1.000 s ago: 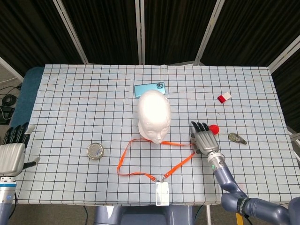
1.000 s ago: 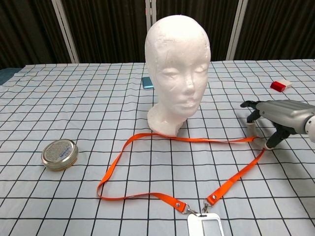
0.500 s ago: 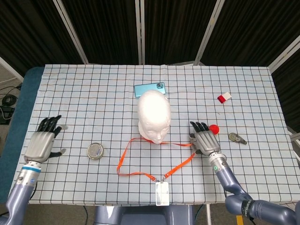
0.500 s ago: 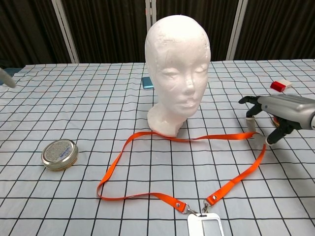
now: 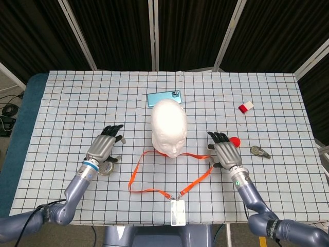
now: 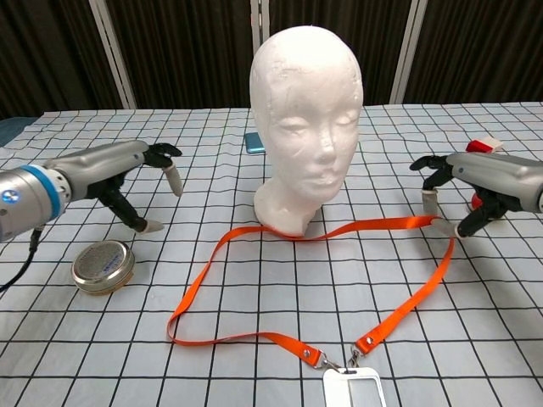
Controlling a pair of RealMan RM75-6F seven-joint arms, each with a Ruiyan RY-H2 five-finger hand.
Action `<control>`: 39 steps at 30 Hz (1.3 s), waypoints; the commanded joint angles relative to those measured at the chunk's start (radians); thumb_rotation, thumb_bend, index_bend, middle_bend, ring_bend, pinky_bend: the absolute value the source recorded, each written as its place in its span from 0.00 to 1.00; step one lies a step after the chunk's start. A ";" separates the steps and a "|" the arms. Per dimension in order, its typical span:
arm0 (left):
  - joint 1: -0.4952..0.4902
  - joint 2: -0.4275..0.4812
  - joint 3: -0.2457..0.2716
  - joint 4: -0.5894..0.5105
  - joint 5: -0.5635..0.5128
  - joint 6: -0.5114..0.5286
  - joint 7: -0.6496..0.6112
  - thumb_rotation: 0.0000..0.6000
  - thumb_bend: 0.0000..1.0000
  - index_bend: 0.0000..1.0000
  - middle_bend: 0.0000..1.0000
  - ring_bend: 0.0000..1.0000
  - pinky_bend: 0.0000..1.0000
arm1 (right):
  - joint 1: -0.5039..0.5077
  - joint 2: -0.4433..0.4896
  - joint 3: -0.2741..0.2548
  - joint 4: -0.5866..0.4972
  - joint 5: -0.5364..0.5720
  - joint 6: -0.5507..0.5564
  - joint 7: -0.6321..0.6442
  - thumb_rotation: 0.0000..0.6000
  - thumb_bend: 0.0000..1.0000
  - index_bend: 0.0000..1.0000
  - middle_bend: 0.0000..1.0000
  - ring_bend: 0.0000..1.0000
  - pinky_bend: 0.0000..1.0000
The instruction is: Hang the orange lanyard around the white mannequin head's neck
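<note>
The white mannequin head point(image 5: 168, 123) point(image 6: 307, 110) stands upright mid-table, facing me. The orange lanyard point(image 5: 154, 190) point(image 6: 221, 339) lies in a loop in front of its base, with the white badge point(image 5: 177, 212) point(image 6: 354, 392) at the near edge. My right hand point(image 5: 224, 153) point(image 6: 475, 182) is right of the head and pinches the loop's right bend, which is raised off the cloth. My left hand point(image 5: 105, 146) point(image 6: 127, 174) hovers left of the head with fingers spread and nothing in it, just above a round tin.
A round metal tin point(image 5: 105, 166) point(image 6: 103, 265) sits under the left hand. A teal phone point(image 5: 163, 97) point(image 6: 253, 142) lies behind the head. A red-and-white block point(image 5: 245, 107) point(image 6: 484, 147), a red ball point(image 5: 235, 141) and a correction tape dispenser lie to the right.
My left hand has swept in from the table's left edge to above the tin. The right hand has lifted the lanyard's right bend off the cloth.
</note>
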 commanded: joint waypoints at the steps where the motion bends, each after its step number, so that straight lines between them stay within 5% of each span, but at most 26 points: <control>1: -0.040 -0.059 -0.009 0.065 -0.005 -0.038 -0.055 1.00 0.26 0.39 0.00 0.00 0.00 | 0.003 0.004 0.002 0.003 0.006 -0.008 0.008 1.00 0.46 0.69 0.06 0.00 0.00; 14: -0.103 -0.157 -0.018 0.189 0.031 -0.085 -0.200 1.00 0.27 0.41 0.00 0.00 0.00 | 0.018 0.011 0.011 0.005 0.016 -0.013 0.004 1.00 0.46 0.69 0.06 0.00 0.00; 39: -0.166 -0.260 -0.005 0.309 -0.060 -0.107 -0.184 1.00 0.39 0.46 0.00 0.00 0.00 | 0.020 0.031 0.006 0.023 0.020 -0.017 0.046 1.00 0.46 0.69 0.07 0.00 0.00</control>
